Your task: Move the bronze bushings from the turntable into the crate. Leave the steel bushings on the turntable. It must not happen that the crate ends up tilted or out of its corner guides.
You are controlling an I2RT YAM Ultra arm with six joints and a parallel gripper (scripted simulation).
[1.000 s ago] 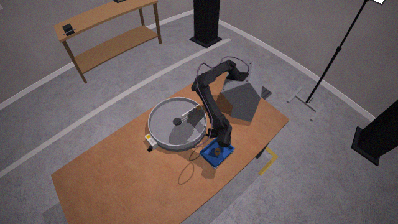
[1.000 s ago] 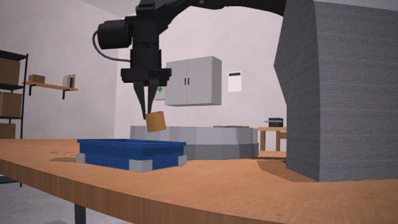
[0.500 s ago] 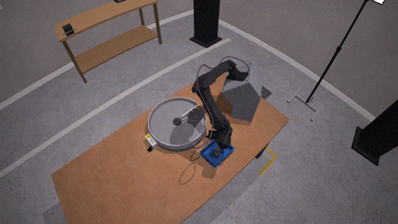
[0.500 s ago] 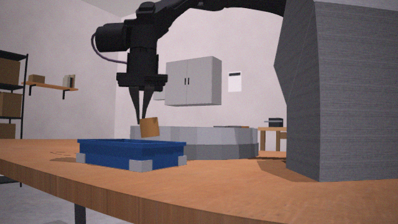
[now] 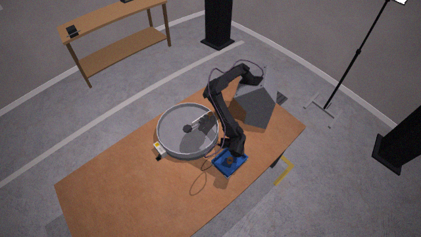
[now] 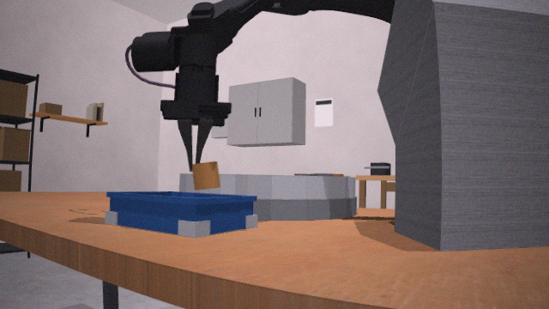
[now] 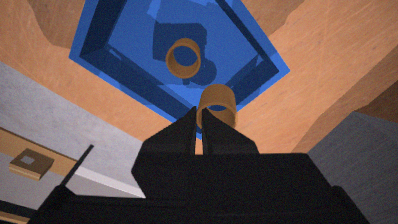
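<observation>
Arm (image 6: 202, 47) vertical, bronze bushing (image 6: 206, 175) pinched above crate (image 6: 180, 210)

Table (image 5: 131, 197) with turntable (image 5: 171, 149), crate (image 6: 171, 210)

Crate: the blue rectangular plastic crate (image 6: 180, 211) sits on the wooden worktop (image 6: 274, 257), just beside the round grey turntable (image 6: 300, 193).
Inside crate: one bronze cylindrical bushing (image 7: 183, 57) lies in it.
Above crate: the pincer (image 6: 195, 165) hangs over it, clamping a second bronze bushing (image 6: 206, 175) by its wall.
</observation>
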